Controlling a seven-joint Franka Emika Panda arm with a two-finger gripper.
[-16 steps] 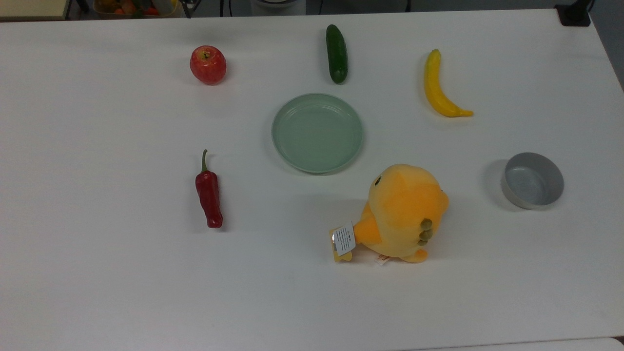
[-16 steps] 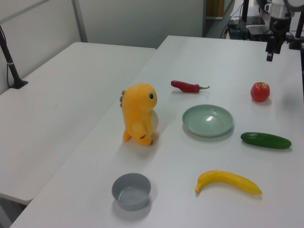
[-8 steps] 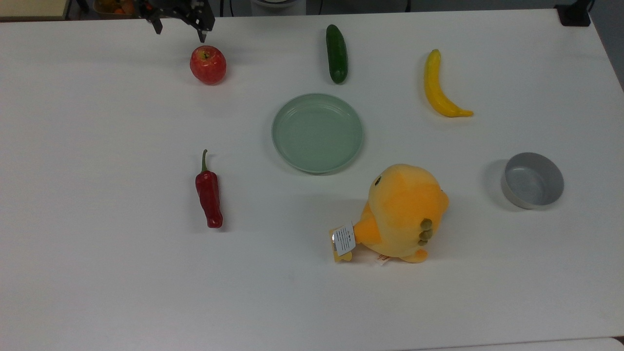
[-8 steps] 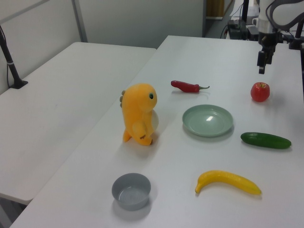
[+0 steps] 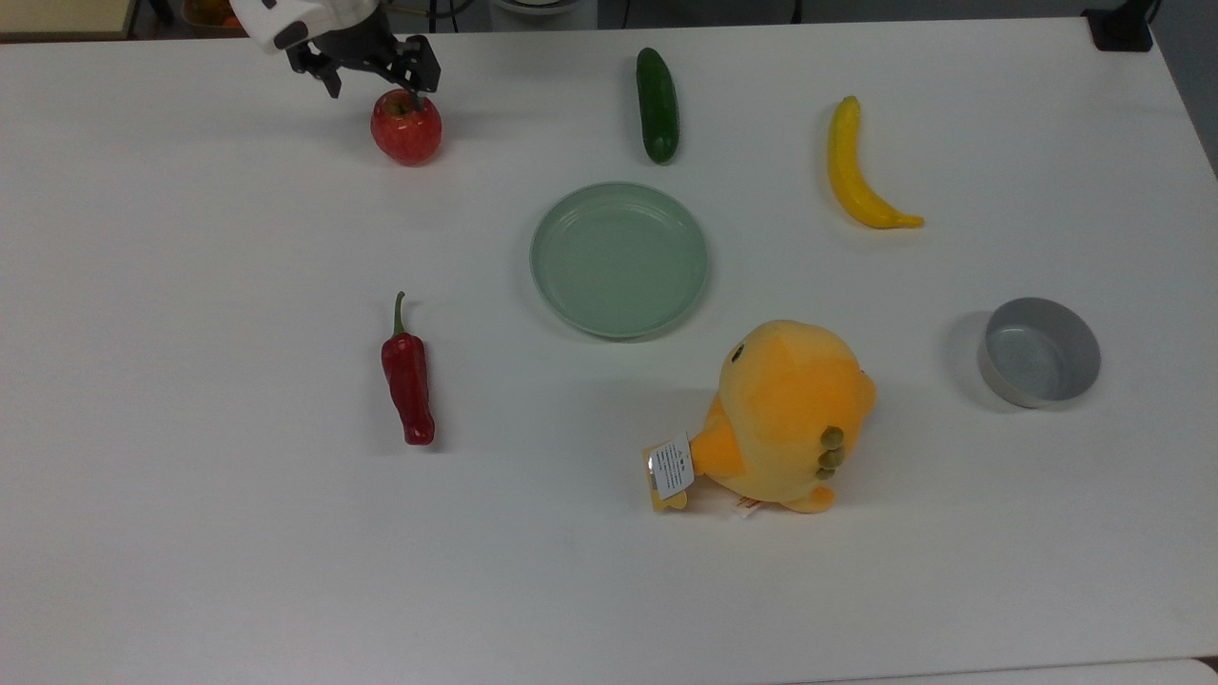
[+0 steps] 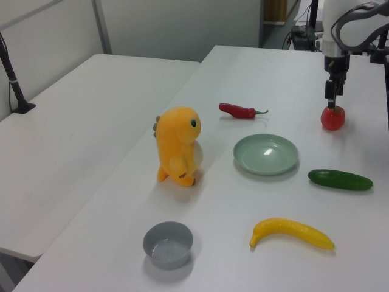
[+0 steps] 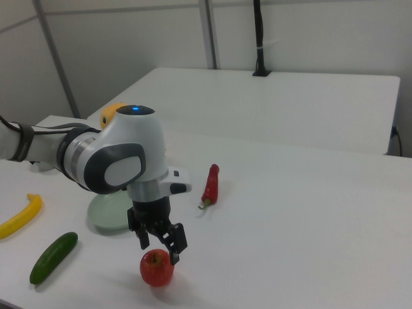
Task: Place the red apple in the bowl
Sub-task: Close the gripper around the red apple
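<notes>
The gripper is descending at the top view's upper left, fingers parted over the apple sitting on the surface; grasp nearing, bowl waiting far right.

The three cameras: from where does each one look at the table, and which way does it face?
Top view: overhead, facing straight down on the table; the gripper enters at the top edge, open above the apple.
Left view: raised, off the end near the bowl, looking along the table toward the arm.
Right view: raised, by the apple's end of the table, facing the arm and the chili pepper.
All three share the apple and gripper.
</notes>
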